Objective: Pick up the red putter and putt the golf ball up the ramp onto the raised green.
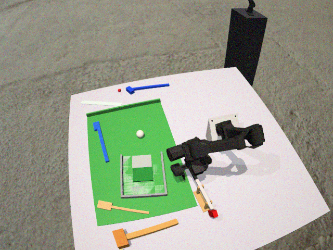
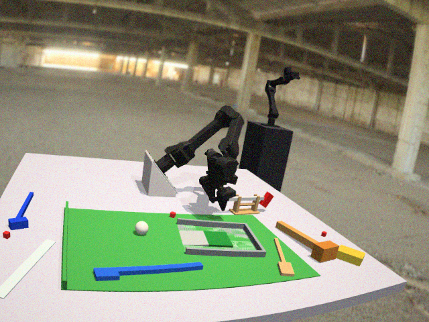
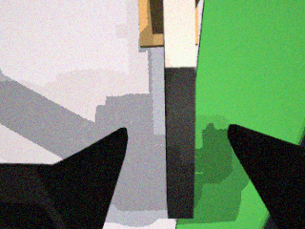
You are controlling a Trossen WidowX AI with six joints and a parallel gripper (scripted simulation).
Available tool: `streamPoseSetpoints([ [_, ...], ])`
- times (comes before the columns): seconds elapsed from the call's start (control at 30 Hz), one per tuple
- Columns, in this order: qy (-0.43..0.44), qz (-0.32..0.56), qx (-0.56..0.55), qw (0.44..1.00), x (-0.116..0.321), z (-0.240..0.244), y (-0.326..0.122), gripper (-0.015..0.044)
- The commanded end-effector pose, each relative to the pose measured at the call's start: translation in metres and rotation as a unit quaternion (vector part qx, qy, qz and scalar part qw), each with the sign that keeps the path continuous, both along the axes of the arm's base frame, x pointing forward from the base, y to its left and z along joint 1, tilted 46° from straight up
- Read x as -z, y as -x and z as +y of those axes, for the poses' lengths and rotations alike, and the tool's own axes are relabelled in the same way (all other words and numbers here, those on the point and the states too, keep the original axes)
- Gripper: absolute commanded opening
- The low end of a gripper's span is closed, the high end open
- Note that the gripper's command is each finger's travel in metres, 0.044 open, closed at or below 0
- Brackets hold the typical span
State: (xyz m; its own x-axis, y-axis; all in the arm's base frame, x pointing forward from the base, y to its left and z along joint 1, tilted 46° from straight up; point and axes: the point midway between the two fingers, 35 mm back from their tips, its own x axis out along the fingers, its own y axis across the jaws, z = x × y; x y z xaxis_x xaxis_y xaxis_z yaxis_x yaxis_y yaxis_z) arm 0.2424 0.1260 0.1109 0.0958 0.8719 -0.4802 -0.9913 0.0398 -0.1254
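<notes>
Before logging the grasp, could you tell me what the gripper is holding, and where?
Nothing yet: the gripper is open, straddling the red putter's dark grip end without touching it.

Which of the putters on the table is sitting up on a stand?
The red putter, the one with a red head and pale shaft: it rests on the small wooden rack beside the green mat; the blue and orange ones lie flat.
</notes>
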Motion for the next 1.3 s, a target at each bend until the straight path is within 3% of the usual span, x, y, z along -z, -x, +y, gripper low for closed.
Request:
streamPoseSetpoints([
  [0.0, 0.0, 0.0, 0.0, 1.0, 0.0, 0.0, 0.0, 0.0282],
  [0.3, 0.0, 0.0, 0.0, 1.0, 0.0, 0.0, 0.0, 0.0046],
  [0.53, 0.0, 0.0, 0.0, 1.0, 0.0, 0.0, 0.0, 0.0],
  [1.27, 0.01, 0.004, 0.001, 1.0, -0.048, -0.057, 0.005, 0.0],
])
